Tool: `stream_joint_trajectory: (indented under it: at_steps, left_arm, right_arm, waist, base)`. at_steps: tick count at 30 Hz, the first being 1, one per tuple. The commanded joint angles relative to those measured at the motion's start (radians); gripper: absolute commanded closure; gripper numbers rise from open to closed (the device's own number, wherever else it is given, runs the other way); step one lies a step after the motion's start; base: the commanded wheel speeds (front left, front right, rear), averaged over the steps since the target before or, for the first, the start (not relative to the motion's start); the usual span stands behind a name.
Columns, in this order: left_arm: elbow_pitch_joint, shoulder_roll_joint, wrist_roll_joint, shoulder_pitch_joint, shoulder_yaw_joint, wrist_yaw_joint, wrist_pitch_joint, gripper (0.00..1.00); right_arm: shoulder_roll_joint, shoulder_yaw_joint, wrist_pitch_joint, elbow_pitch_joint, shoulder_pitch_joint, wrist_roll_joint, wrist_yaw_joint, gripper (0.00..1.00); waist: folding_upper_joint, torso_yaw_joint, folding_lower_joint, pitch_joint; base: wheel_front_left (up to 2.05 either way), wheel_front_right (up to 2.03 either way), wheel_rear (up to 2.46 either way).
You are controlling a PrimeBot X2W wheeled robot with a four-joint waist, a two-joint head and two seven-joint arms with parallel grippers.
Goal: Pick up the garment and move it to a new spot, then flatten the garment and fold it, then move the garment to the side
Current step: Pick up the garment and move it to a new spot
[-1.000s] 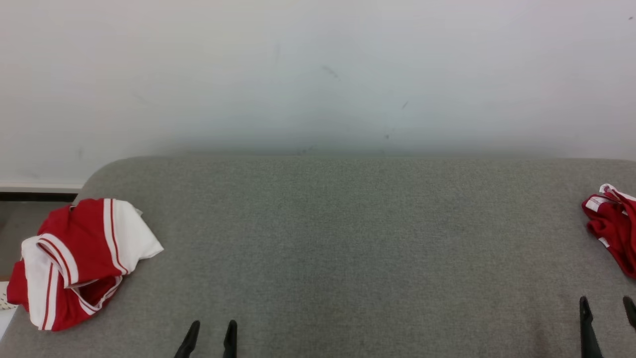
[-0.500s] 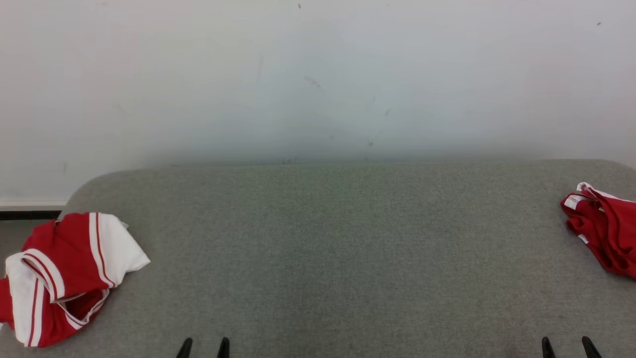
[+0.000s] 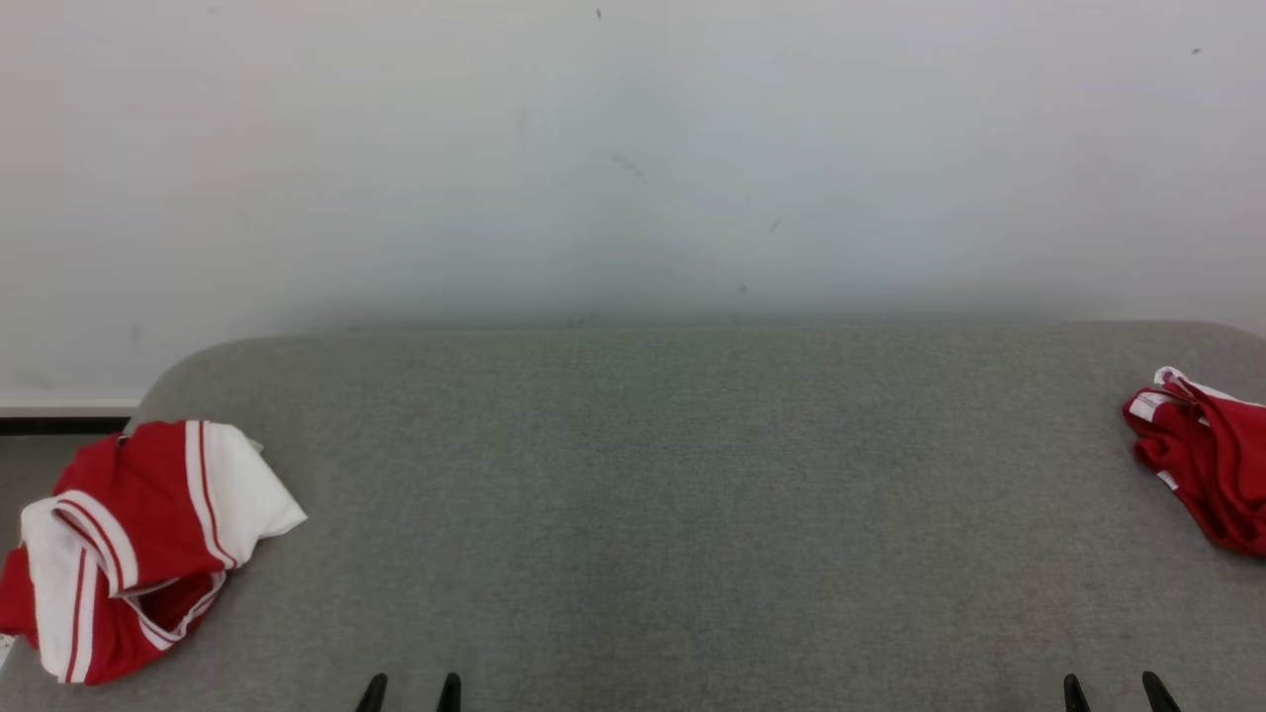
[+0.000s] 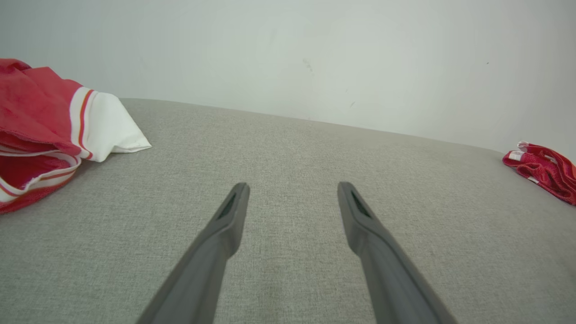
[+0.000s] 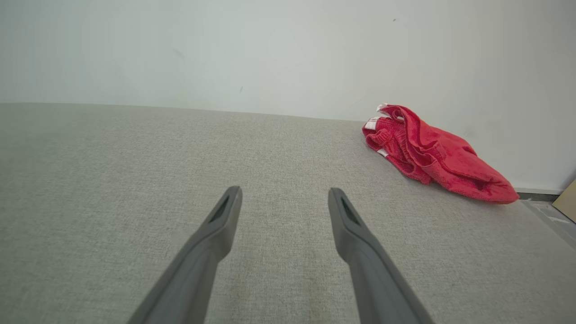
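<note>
Garment [image 5: 432, 153], a crumpled red heap at the desk's [image 3: 692, 475] right end, looks soft, light and limp; pinch a raised fold near its white-trimmed band. Left end effector [image 4: 292, 189] and right end effector [image 5: 284, 193] hover spread, empty.

Bench [image 3: 692, 514]: was grey woven cloth — matt, coarse-grained.
Red-and-white garment [image 3: 148, 534]: was soft, matt knit cloth.
Red garment [image 5: 432, 153]: looked rougher, nubbly cloth.
Wall [image 3: 633, 148]: was smooth, matt, faintly scuffed.
Left end effector [image 4: 292, 185], right end effector [image 5: 283, 189]: were dark, matt, smooth.
</note>
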Motion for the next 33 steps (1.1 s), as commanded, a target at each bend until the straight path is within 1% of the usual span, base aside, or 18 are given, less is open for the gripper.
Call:
stream_joint_trajectory:
  at_steps: [1, 3, 4, 6, 10, 17, 22, 27, 33]
  left_arm:
    - [0.000, 0.004, -0.004, -0.006, -0.002, 0.002, 0.000, 0.00]
    - [-0.001, 0.004, -0.003, -0.009, -0.005, 0.003, 0.000, 0.00]
    - [-0.001, 0.004, -0.003, -0.009, -0.005, 0.003, 0.000, 0.00]
    - [-0.001, 0.004, -0.002, -0.010, -0.005, 0.004, 0.000, 0.00]
    - [0.000, 0.004, 0.001, -0.004, -0.002, 0.004, 0.000, 0.00]
    - [-0.001, 0.004, 0.003, 0.026, 0.005, 0.006, 0.000, 0.00]
    - [-0.011, 0.004, 0.004, 0.047, 0.022, 0.007, 0.000, 0.00]
    - [-0.021, 0.004, 0.009, 0.057, 0.037, 0.000, 0.000, 0.00]
    - [-0.040, 0.004, -0.008, 0.029, 0.058, 0.004, 0.000, 0.00]
  right_arm:
    - [-0.001, 0.001, -0.003, -0.005, 0.014, 0.016, -0.003, 0.00]
    - [-0.001, 0.000, -0.003, -0.006, 0.018, 0.018, -0.003, 0.00]
    - [-0.001, 0.000, -0.003, -0.006, 0.018, 0.018, -0.003, 0.00]
    - [-0.001, 0.005, -0.003, 0.000, 0.022, 0.020, -0.003, 0.00]
    - [-0.001, 0.020, -0.003, 0.006, 0.024, 0.031, -0.003, 0.00]
    - [-0.001, 0.041, -0.003, 0.011, 0.025, 0.044, -0.003, 0.00]
    - [-0.001, 0.059, -0.003, 0.022, 0.022, 0.056, -0.003, 0.00]
    - [-0.001, 0.068, -0.003, 0.036, 0.008, 0.060, -0.003, 0.00]
    - [-0.001, 0.067, -0.003, 0.034, 0.005, 0.051, -0.003, 0.00]
  waist:
    - [-0.0001, 0.021, 0.0001, 0.000]
    - [-0.0001, 0.044, 0.0001, -0.001]
    - [-0.0001, 0.044, 0.0001, -0.001]
    - [-0.0001, 0.075, 0.0001, -0.003]
    - [-0.0001, 0.156, 0.0001, -0.010]
    - [-0.0001, 0.315, 0.0001, -0.021]
    - [-0.0001, 0.400, 0.0001, -0.022]
    - [-0.0001, 0.431, 0.0001, -0.014]
    - [-0.0001, 0.419, 0.0001, 0.010]
  base:
    - [0.00, 0.00, 0.00]
    - [0.00, 0.00, 0.00]
    - [0.00, 0.00, 0.00]
    - [0.00, 0.00, 0.00]
    - [0.00, 0.00, 0.00]
    - [0.00, 0.00, 0.00]
    - [0.00, 0.00, 0.00]
    - [0.00, 0.00, 0.00]
    - [0.00, 0.00, 0.00]
